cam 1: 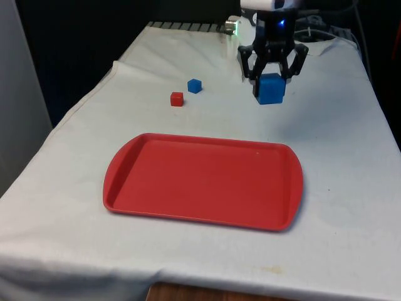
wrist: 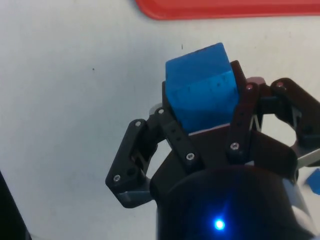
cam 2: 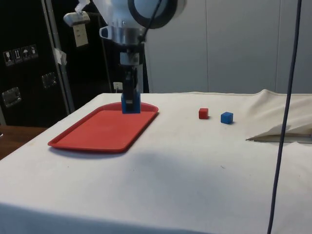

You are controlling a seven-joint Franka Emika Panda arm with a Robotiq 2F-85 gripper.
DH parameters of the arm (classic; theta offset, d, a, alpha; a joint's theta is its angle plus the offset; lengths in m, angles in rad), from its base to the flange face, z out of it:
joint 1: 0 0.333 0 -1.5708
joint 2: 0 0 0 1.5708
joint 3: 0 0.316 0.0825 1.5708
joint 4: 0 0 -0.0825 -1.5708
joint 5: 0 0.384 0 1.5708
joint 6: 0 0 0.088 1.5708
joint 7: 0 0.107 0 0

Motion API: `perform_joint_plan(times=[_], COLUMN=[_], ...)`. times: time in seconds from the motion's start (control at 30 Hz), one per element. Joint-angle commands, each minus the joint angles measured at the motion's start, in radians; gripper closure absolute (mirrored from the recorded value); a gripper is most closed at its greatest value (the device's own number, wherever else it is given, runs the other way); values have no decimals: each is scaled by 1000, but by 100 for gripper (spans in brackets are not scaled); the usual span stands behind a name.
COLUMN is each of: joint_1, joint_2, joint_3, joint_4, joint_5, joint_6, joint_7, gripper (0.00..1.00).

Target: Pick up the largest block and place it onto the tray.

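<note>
Your big blue block [cam 1: 270,88] is off the table, pinched between the two fingers of the gripper [cam 1: 272,70] and hanging over the cloth just beyond the tray's far edge, toward its far corner on the front view's right. The wrist view shows the fingers pressed flat on two opposite faces of the block [wrist: 201,91], with only a little of it sticking out past the fingertips. It looks rigid and light, probably foam or painted wood, with smooth flat sides, so hold it square on opposite faces as it is now; a grip on the edges or corners would likely let it twist or slip. The gripper [cam 2: 130,97] stands upright in the side view with the block [cam 2: 130,106] at its tip, clear of the tray [cam 2: 105,127]. The red tray [cam 1: 203,182] lies empty near the table's near edge, and its low rim should pose little trouble. Near the far left side of the table sit a small red cube [cam 1: 177,98] and a small blue cube [cam 1: 195,86], close together and well apart from the gripper.
</note>
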Motion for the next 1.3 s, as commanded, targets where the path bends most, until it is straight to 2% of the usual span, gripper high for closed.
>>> perform_joint_plan(times=[0.0, 0.43, 0.47, 0.73, 0.77, 0.93, 1.03, 1.07, 1.1, 1.27], joint_1=[-1, -12, -10, -20, -17, -31, -35, -27, -36, -46], joint_2=[7, 57, 51, 110, 103, 163, 193, 190, 204, 265], joint_3=[-1, 0, -1, 2, -1, 2, 0, -8, -2, -11], joint_4=[14, 126, 116, 204, 194, 267, 296, 291, 306, 360], joint_5=[2, 10, 3, 23, 16, 34, 39, 27, 41, 59], joint_6=[-11, -62, -52, -79, -69, -87, -86, -80, -85, -81], joint_7=[4, 18, 18, 20, 22, 14, 12, 21, 10, -3], gripper=[100, 100, 100, 100, 100, 100, 100, 100, 100, 100])
